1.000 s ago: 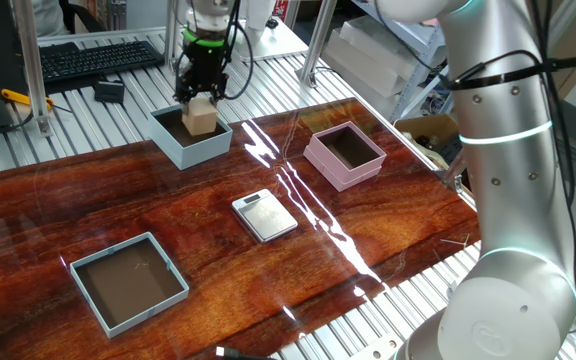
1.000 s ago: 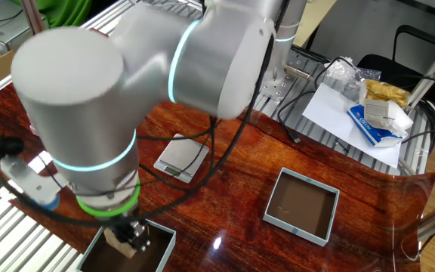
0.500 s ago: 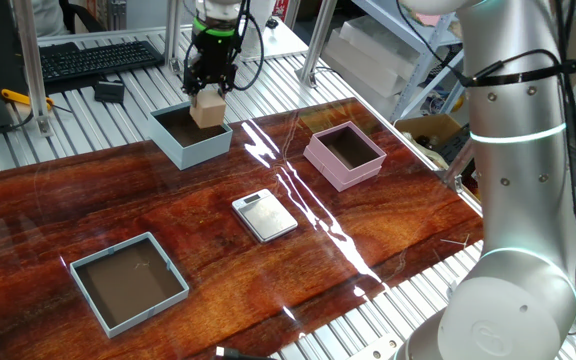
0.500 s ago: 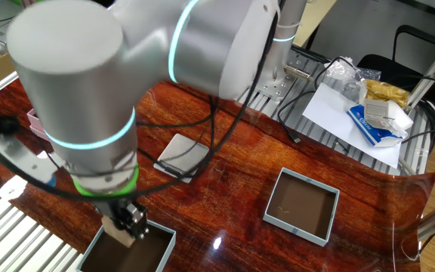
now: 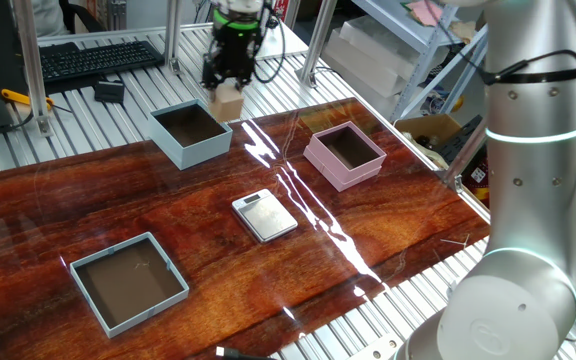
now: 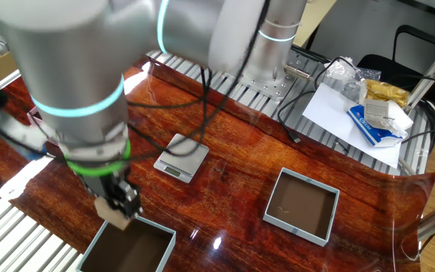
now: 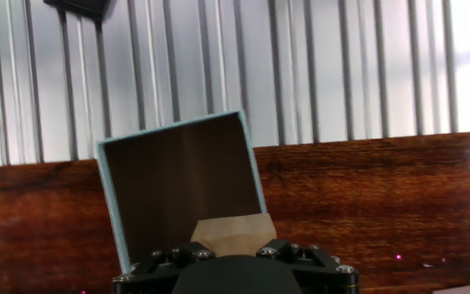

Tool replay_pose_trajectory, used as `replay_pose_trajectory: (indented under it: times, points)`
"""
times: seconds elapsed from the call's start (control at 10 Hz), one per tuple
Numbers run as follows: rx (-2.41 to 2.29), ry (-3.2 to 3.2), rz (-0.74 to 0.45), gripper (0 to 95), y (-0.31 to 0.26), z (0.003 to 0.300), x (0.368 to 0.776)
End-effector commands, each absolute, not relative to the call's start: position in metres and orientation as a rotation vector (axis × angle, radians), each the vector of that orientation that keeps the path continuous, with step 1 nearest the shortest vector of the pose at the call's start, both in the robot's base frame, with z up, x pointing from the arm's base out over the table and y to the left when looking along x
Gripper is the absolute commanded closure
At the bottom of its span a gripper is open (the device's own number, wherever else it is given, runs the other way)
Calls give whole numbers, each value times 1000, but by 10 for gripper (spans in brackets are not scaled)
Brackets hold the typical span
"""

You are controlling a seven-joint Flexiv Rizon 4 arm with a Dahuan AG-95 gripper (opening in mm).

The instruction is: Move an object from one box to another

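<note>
My gripper (image 5: 230, 88) is shut on the object, a small tan wooden cube (image 5: 229, 104), and holds it in the air just past the right far corner of the pale blue box (image 5: 200, 150). In the other fixed view the cube (image 6: 115, 221) hangs under the gripper (image 6: 119, 204), above that box's far rim (image 6: 138, 225). In the hand view the cube (image 7: 233, 234) sits between the jaws, with the pale blue box (image 7: 170, 126) and its dark inside below. The pink box (image 5: 346, 176) stands to the right on the table, apart from the gripper.
A flat silver scale (image 5: 264, 215) lies mid-table. A wider blue-grey tray (image 5: 171, 297) sits at the front left. A keyboard (image 5: 98, 55) and slatted metal surface lie behind the table. Papers and packets (image 6: 368, 113) lie beyond the far edge.
The gripper has risen out of the pale blue box with the cube and moved right, past the box's rim. The box is now without the cube.
</note>
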State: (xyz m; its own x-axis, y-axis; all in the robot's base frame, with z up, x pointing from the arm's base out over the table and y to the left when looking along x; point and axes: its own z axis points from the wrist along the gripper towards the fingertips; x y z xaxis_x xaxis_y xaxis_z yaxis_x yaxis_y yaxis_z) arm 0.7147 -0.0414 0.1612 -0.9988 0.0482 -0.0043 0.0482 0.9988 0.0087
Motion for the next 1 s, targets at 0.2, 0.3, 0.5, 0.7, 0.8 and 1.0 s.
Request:
replay_pose_trajectory:
  times: [0.2,0.3,0.5,0.7,0.8,1.0]
  points:
    - [43,3134,12,950,-57,162,709]
    - [30,3127,11,950,-63,161,706]
    - [9,3117,10,950,-73,159,702]
    - [9,3119,2,950,-73,159,702]
    - [4,3119,2,950,-73,159,702]
    - [-7,3117,5,950,-75,158,703]
